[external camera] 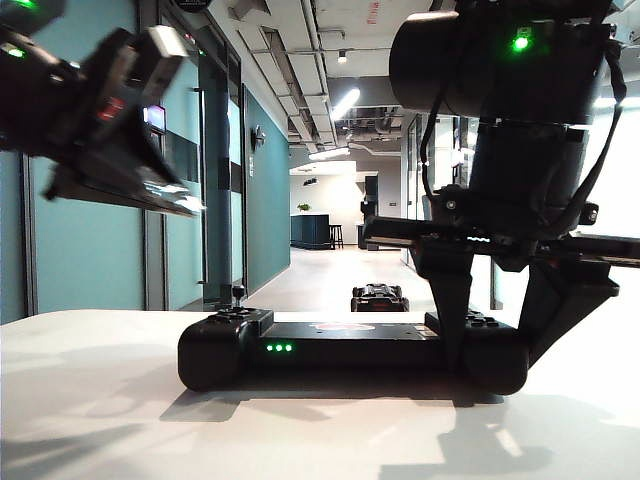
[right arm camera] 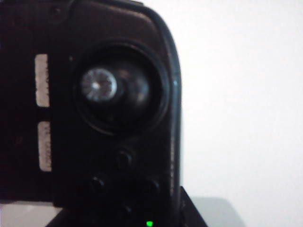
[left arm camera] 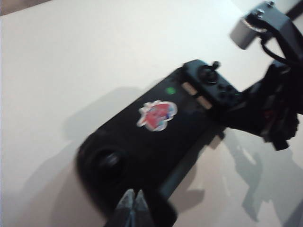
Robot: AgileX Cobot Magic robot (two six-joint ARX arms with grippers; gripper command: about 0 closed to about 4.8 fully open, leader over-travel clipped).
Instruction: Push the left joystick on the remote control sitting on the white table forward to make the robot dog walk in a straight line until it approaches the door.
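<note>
The black remote control (external camera: 330, 345) lies on the white table (external camera: 90, 400), its green lights facing the exterior view. The left joystick (external camera: 238, 293) stands upright on its left end; in the left wrist view it is a blurred round knob (left arm camera: 110, 161). My left gripper (external camera: 190, 206) hangs above and left of that stick, apart from it, its tips (left arm camera: 134, 197) pressed together. My right gripper (external camera: 500, 335) straddles the controller's right end, with a finger (external camera: 452, 300) against each side. The robot dog (external camera: 379, 297) sits low on the corridor floor beyond the table.
A long corridor with teal walls and glass door frames (external camera: 215, 180) runs away behind the table's far edge. The controller's middle bar carries a red sticker (left arm camera: 158, 114). The right thumbstick (right arm camera: 99, 85) fills the right wrist view, with bare tabletop (right arm camera: 236, 94) beside it.
</note>
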